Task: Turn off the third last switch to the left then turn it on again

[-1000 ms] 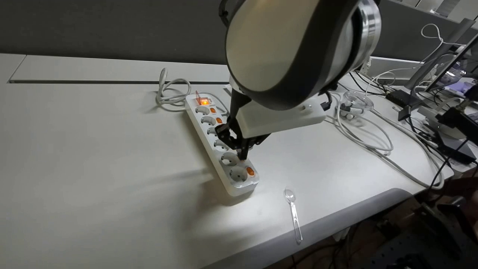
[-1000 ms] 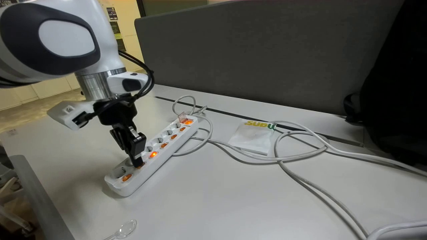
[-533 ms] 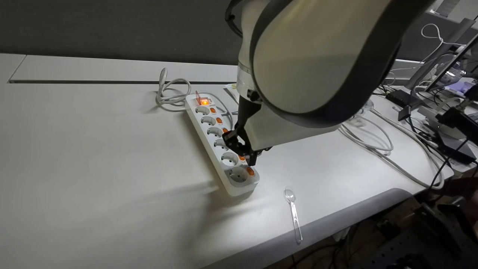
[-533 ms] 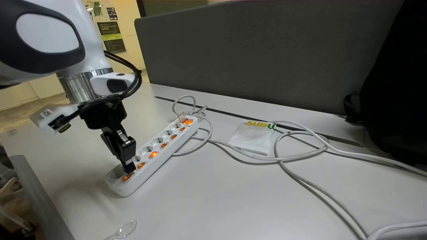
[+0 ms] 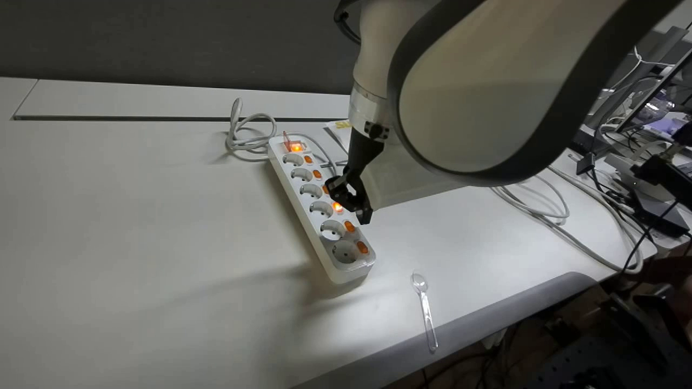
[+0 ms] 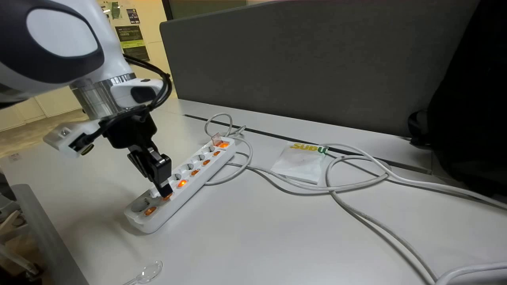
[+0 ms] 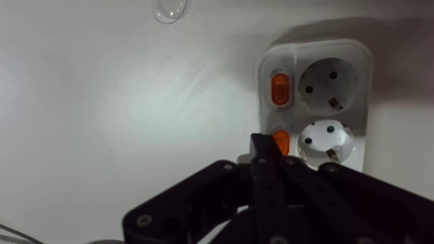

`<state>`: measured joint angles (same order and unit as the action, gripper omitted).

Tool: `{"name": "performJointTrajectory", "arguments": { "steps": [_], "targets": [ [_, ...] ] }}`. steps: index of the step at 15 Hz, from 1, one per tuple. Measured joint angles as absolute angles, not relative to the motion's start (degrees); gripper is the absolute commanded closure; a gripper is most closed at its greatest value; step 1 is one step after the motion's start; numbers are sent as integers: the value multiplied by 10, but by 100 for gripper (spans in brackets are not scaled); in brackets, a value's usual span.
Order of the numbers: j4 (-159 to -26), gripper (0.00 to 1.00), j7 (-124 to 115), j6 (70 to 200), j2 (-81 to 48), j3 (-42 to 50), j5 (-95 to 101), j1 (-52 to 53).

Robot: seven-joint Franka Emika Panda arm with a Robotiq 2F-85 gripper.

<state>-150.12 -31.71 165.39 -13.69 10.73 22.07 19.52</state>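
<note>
A white power strip (image 5: 311, 216) lies on the table, also in an exterior view (image 6: 190, 180) and the wrist view (image 7: 278, 117). The third-last switch (image 5: 338, 207) glows orange in both exterior views (image 6: 182, 183); my gripper hides it in the wrist view. The second-last switch (image 5: 350, 226) and the last switch (image 5: 362, 247) are unlit; both also show in the wrist view (image 7: 282, 142) (image 7: 280, 89). My gripper (image 5: 365, 217) is shut and empty, fingertips just above the strip's switch side beside the second-last switch, which they partly cover in an exterior view (image 6: 167, 196).
The strip's main switch (image 5: 295, 147) glows under a raised clear cover. A clear plastic spoon (image 5: 424, 310) lies near the table's front edge. Looped cables (image 6: 358, 186) and a white paper bag (image 6: 301, 162) lie beside the strip. A grey partition (image 6: 309, 71) stands behind.
My gripper moved from beside the second-last switch toward the strip's near end, then back toward the lit switch. The third-last switch is lit throughout where it shows.
</note>
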Motion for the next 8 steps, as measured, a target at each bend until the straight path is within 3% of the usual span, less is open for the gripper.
{"name": "performJointTrajectory", "arguments": {
  "steps": [8],
  "targets": [
    [-1501,100,-315,1674,-148,98,202,194]
  ]
}}
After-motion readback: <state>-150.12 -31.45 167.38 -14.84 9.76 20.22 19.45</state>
